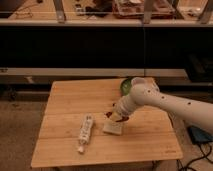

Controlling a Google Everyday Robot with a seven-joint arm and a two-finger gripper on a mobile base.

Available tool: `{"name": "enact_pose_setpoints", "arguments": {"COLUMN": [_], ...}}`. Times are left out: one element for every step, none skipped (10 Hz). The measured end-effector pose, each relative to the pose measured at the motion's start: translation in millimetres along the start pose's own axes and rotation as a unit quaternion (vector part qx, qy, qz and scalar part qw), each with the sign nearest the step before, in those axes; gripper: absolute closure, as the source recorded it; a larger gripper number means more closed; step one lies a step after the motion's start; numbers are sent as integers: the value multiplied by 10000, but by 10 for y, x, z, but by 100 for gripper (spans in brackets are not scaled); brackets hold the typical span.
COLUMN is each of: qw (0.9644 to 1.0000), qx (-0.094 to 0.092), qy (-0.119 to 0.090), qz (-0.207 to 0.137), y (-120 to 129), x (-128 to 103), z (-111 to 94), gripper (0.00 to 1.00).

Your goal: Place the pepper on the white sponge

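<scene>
The white arm's gripper (117, 114) is clamped shut on the slim red pepper (110, 114), just above the pale rectangular white sponge (113, 128) on the wooden table (70, 100).

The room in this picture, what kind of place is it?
Probably a robotics lab or workshop: a wooden table as test surface, a long cluttered workbench behind, and the gripper low above the white sponge.

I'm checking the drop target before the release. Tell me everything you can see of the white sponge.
The white sponge is a small, thin, pale off-white rectangular pad that looks soft. It lies flat on the wooden table, near the middle and slightly skewed to the table's edges. The shut gripper is just above its far edge with the red pepper; whether either touches it cannot be told. A long white tube-like object lies apart, to the left in the view.
</scene>
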Motion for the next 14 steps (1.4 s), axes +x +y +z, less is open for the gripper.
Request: {"name": "enact_pose_setpoints", "arguments": {"qw": [10000,9999,9998,9997,9995,9995,9995,9994,9992,9991,9990,9989,9989,9990], "qx": [-11,-41,-81,-84,-68,-58,-42,-32,-18,-24,-48,-63,-73,-71], "qy": [-23,-3,61,111,107,82,24,-8,-17,4,47,81,94,82], "qz": [49,107,175,224,276,296,317,341,389,418,443,453,450,431], "y": [-5,-12,-31,-75,-133,-166,-201,-227,-262,-277,-287,-302,-309,-322], "x": [-19,-16,15,34,11,-11,-50,-68,-77,-70,-48,-35,-23,-25], "z": [9,22,48,86,138,166,203,232,283,306,324,349,361,383], "gripper": [100,100,100,100,100,100,100,100,100,100,100,100,100,100]}}
